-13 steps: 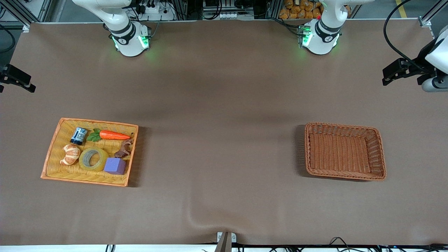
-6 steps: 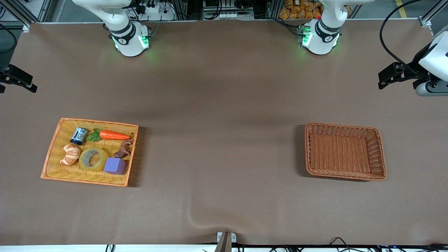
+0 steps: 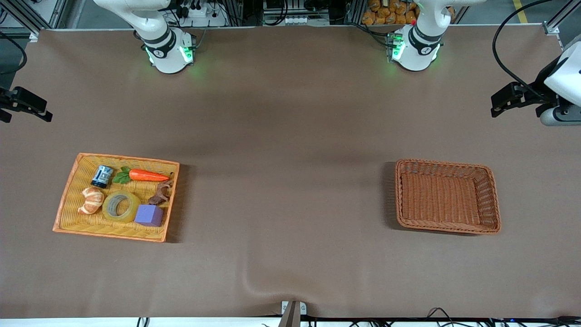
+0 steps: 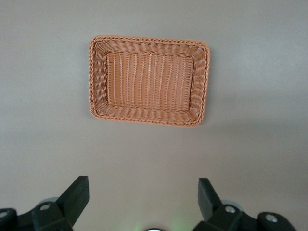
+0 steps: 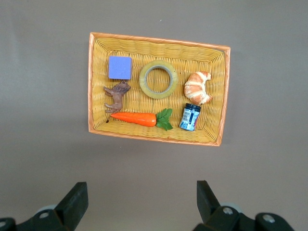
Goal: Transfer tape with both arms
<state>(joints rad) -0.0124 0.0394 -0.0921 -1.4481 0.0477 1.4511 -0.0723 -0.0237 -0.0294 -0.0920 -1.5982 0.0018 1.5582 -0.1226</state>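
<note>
The tape (image 3: 109, 208), a yellowish ring with a grey core, lies flat in the yellow tray (image 3: 63, 200) at the right arm's end of the table; the right wrist view shows the tape (image 5: 144, 79) from above. My right gripper (image 3: 34, 111) hangs open high over the table's end, above bare cloth beside that tray, and its wrist view shows the right gripper (image 5: 140, 185) with nothing between the fingers. My left gripper (image 3: 498, 103) hangs open high over the left arm's end. In its wrist view the left gripper (image 4: 143, 183) holds nothing.
In the tray beside the tape lie a purple cube (image 3: 149, 215), a croissant (image 3: 92, 200), a carrot (image 3: 147, 175), a blue jar (image 3: 102, 176) and a brown figure (image 3: 161, 193). A brown wicker basket (image 3: 397, 195) stands toward the left arm's end. The cloth wrinkles (image 3: 254, 281) near the front edge.
Both grippers have hardly moved. The tape and the other things in the tray have not moved.
</note>
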